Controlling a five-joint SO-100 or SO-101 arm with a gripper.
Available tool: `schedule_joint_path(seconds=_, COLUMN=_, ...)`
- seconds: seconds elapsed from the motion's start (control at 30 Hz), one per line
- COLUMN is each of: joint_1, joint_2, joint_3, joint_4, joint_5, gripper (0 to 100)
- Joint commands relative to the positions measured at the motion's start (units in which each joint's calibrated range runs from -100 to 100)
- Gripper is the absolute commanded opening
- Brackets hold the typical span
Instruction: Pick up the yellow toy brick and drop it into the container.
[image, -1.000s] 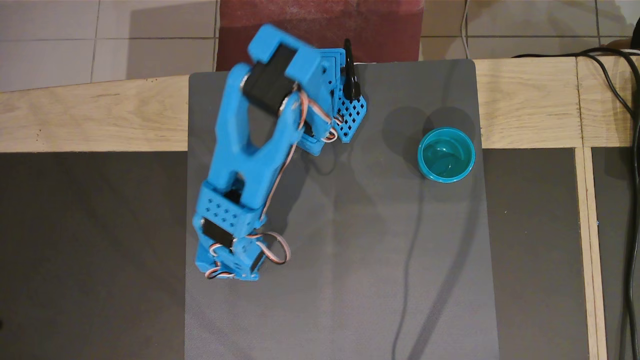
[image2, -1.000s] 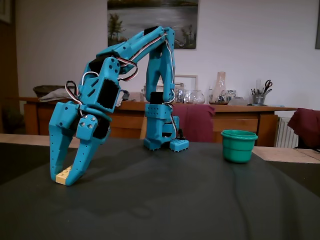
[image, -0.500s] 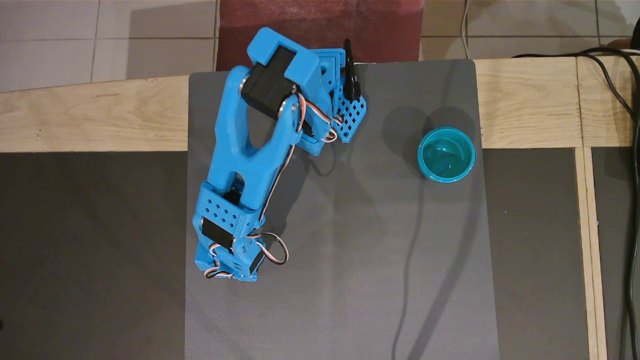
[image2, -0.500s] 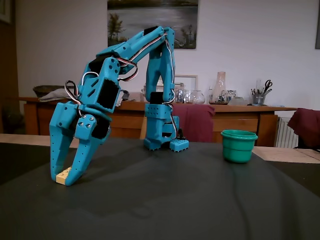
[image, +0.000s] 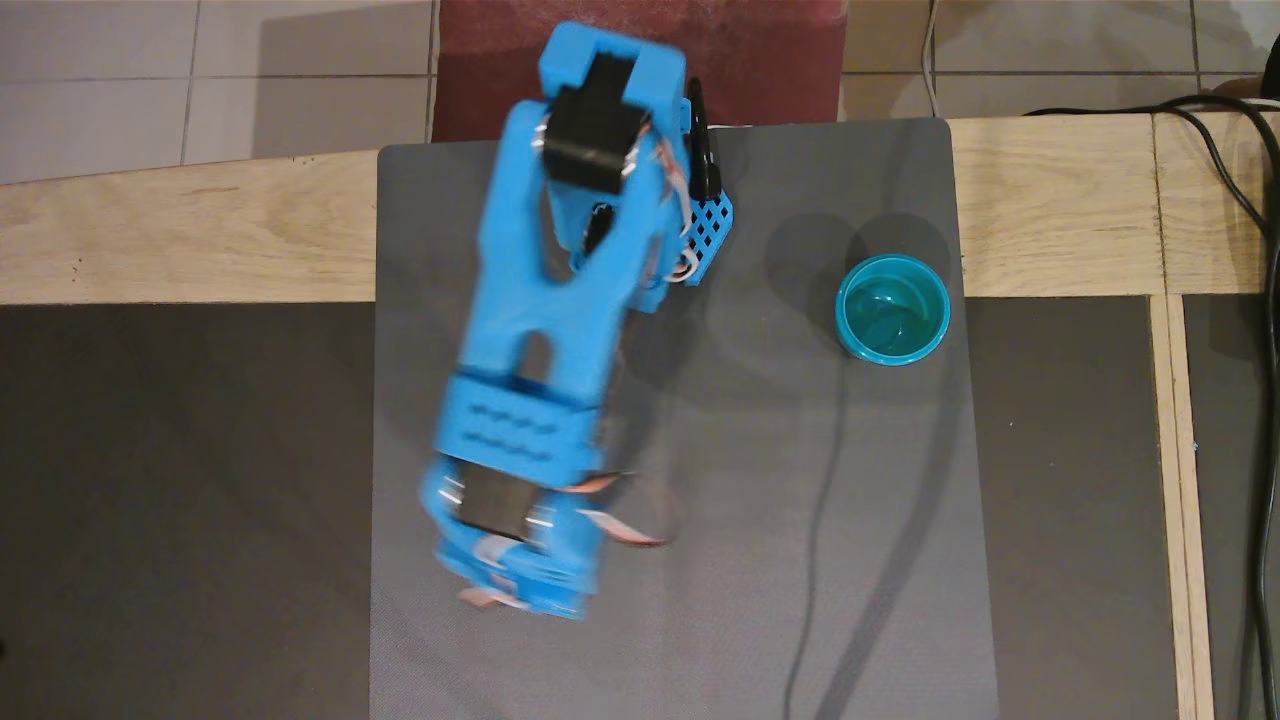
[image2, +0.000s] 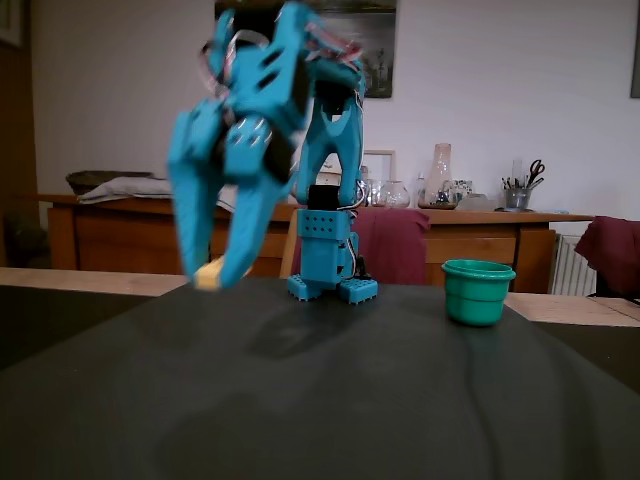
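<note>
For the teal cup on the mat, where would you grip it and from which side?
Grip the teal cup at its rim, one finger inside and one outside, coming straight down from above. It stands upright with its mouth open and looks empty, and its body looks too wide to span easily. The tool already seems to be holding the yellow brick, so that goes first.

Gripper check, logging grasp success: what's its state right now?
Gripper: jaws closed on the yellow toy brick, lifted off the mat, seen in the fixed view.

Bright blue arm (image: 560, 300), pale-yellow brick (image2: 209, 274), teal cup (image: 892, 308), dark grey mat (image: 800, 500), light wooden table (image: 180, 240)
</note>
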Motion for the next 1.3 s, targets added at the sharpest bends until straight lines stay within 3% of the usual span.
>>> schedule_joint_path(seconds=0.0, joint_1=-4.91, joint_2=-2.55, joint_3=-8.46, joint_4=9.01, joint_5=-2.68, gripper=0)
schedule_joint_path(seconds=0.17, joint_1=-15.51, joint_2=-2.55, joint_3=-20.37, joint_4=25.53, joint_5=-8.27, gripper=0)
schedule_joint_path(seconds=0.3, joint_1=-22.55, joint_2=-2.55, joint_3=-24.61, joint_4=32.91, joint_5=-11.41, gripper=0)
schedule_joint_path(seconds=1.03, joint_1=-63.32, joint_2=-8.2, joint_3=-20.01, joint_4=33.08, joint_5=-30.39, gripper=0)
schedule_joint_path(seconds=1.27, joint_1=-67.04, joint_2=-14.95, joint_3=-12.25, joint_4=33.08, joint_5=-32.53, gripper=0)
